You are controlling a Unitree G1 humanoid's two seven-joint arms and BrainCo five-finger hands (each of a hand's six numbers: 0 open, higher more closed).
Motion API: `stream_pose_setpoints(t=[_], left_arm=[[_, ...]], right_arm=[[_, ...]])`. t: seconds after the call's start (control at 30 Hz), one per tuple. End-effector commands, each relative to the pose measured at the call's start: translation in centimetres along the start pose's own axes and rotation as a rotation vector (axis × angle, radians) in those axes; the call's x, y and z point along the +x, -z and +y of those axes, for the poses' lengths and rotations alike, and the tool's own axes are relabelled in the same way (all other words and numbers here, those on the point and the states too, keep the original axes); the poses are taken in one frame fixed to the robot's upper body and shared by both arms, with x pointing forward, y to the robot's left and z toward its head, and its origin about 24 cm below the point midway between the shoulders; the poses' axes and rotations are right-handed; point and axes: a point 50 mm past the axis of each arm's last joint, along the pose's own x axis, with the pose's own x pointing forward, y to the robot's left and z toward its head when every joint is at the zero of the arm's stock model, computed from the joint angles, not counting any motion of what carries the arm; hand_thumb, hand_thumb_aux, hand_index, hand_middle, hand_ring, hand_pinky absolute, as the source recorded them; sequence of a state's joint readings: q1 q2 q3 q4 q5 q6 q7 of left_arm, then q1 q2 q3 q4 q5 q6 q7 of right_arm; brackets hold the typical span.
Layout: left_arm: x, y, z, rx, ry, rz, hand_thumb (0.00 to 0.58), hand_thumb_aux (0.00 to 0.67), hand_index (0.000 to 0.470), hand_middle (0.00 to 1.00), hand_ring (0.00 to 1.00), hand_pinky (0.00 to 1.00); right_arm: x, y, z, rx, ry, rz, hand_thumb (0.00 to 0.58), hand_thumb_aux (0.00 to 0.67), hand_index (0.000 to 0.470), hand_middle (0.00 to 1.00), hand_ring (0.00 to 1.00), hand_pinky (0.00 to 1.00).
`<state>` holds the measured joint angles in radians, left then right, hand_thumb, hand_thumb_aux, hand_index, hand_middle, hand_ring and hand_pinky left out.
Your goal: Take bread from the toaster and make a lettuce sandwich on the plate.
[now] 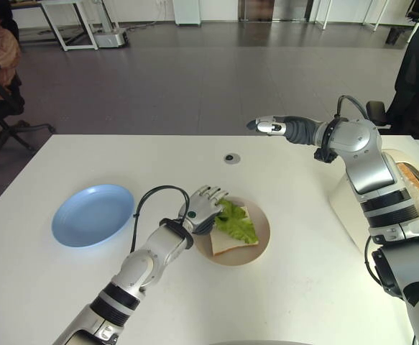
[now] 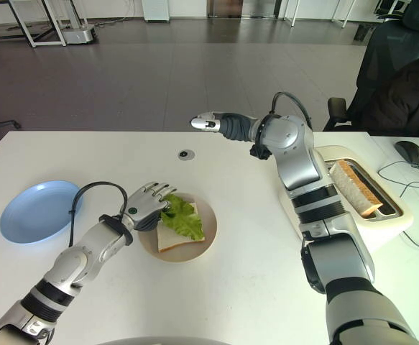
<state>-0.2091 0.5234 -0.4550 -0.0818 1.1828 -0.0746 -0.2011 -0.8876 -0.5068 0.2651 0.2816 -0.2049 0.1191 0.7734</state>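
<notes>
A tan plate (image 1: pixel 261 243) lies mid-table with a slice of bread (image 1: pixel 226 245) on it and a green lettuce leaf (image 1: pixel 236 224) on top of the slice. My left hand (image 1: pixel 203 208) is at the plate's left rim, fingers spread and touching the leaf's left edge without gripping it. My right hand (image 2: pixel 209 123) is held high over the far side of the table, fingers stretched leftward, holding nothing. At the right stands a white toaster (image 2: pixel 392 219) with a browned slice of bread (image 2: pixel 354 188) sticking out of its slot.
An empty blue plate (image 1: pixel 93 214) sits on the table's left. A small round grommet (image 1: pixel 231 158) is set into the tabletop behind the tan plate. A mouse (image 2: pixel 410 151) and cable lie beyond the toaster, near a black chair (image 2: pixel 399 79).
</notes>
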Motion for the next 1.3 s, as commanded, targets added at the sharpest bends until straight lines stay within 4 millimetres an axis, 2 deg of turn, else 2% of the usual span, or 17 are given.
stream_pose_setpoints(t=[0.03,0.13,0.17,0.2,0.37,0.47,0.6,0.67,0.73,0.83,0.93,1.0,1.07,1.3], left_arm=[[-0.5,-0.6,-1.7,-0.084,0.093,-0.031,0.548,0.512,0.359,0.0,0.0,0.0],[-0.9,-0.9,-1.6,-0.17,0.108,-0.054,0.496,0.415,0.291,0.0,0.0,0.0],[-0.9,-1.0,-1.4,-0.191,0.104,-0.059,0.395,0.292,0.205,0.0,0.0,0.0],[-1.0,-0.9,-1.1,-0.202,0.098,-0.061,0.0,0.0,0.0,0.0,0.0,0.0],[-1.6,-0.1,2.1,-0.316,0.027,-0.079,0.0,0.0,0.0,0.0,0.0,0.0],[-2.2,1.1,4.1,-0.332,-0.01,-0.066,0.0,0.0,0.0,0.0,0.0,0.0],[-3.5,2.9,7.7,-0.395,-0.128,-0.051,0.0,0.0,0.0,0.0,0.0,0.0],[-4.3,4.3,10.0,-0.448,-0.255,-0.026,0.0,0.0,0.0,0.0,0.0,0.0],[-5.3,5.6,11.2,-0.513,-0.347,0.002,0.0,0.0,0.0,0.0,0.0,0.0],[-6.3,7.5,10.7,-0.506,-0.364,0.094,0.0,0.0,0.0,0.0,0.0,0.0],[-7.3,8.5,8.1,-0.397,-0.284,0.226,0.0,0.0,0.0,0.0,0.0,0.0],[-7.8,8.7,6.6,-0.355,-0.238,0.28,0.0,0.0,0.0,0.0,0.0,0.0],[-8.0,8.8,5.9,-0.356,-0.227,0.304,0.0,0.0,0.0,0.0,0.0,0.0],[-8.2,9.0,5.3,-0.359,-0.225,0.325,0.0,0.0,0.0,0.0,0.0,0.0]], right_arm=[[-0.1,0.2,0.3,0.015,-0.009,0.004,0.0,0.0,0.0,0.0,0.0,0.0],[0.0,0.4,0.3,0.018,-0.007,0.009,0.0,0.0,0.0,0.0,0.0,0.0],[0.0,0.4,0.3,0.019,-0.006,0.01,0.0,0.0,0.0,0.0,0.0,0.0],[0.0,0.5,0.3,0.02,-0.006,0.012,0.0,0.0,0.0,0.0,0.0,0.0],[0.0,0.8,0.0,0.025,0.007,0.026,0.0,0.0,0.0,0.0,0.0,0.0],[0.0,0.8,-0.1,0.028,0.011,0.03,0.0,0.0,0.0,0.0,0.0,0.0],[0.0,0.9,-0.2,0.029,0.017,0.03,0.0,0.0,0.0,0.0,0.0,0.0],[-0.4,0.6,-1.0,0.016,0.04,0.029,0.0,0.0,0.0,0.0,0.0,0.0],[-1.6,0.0,-2.9,-0.016,0.092,0.029,0.0,0.0,0.0,0.0,0.0,0.0],[-4.9,-0.6,-7.0,-0.196,0.251,0.113,0.0,0.0,0.0,0.0,0.0,0.0],[-8.7,1.2,-9.2,-0.523,0.279,0.384,0.0,0.0,0.0,0.0,0.0,0.0],[-11.5,3.4,-9.3,-0.653,0.185,0.598,0.0,0.0,0.0,0.0,0.0,0.0],[-13.5,4.9,-8.8,-0.735,0.091,0.748,0.0,0.0,0.0,0.0,0.0,0.0],[-16.9,6.0,-7.2,-0.804,-0.048,0.943,0.0,0.0,0.0,0.0,0.0,0.0]])
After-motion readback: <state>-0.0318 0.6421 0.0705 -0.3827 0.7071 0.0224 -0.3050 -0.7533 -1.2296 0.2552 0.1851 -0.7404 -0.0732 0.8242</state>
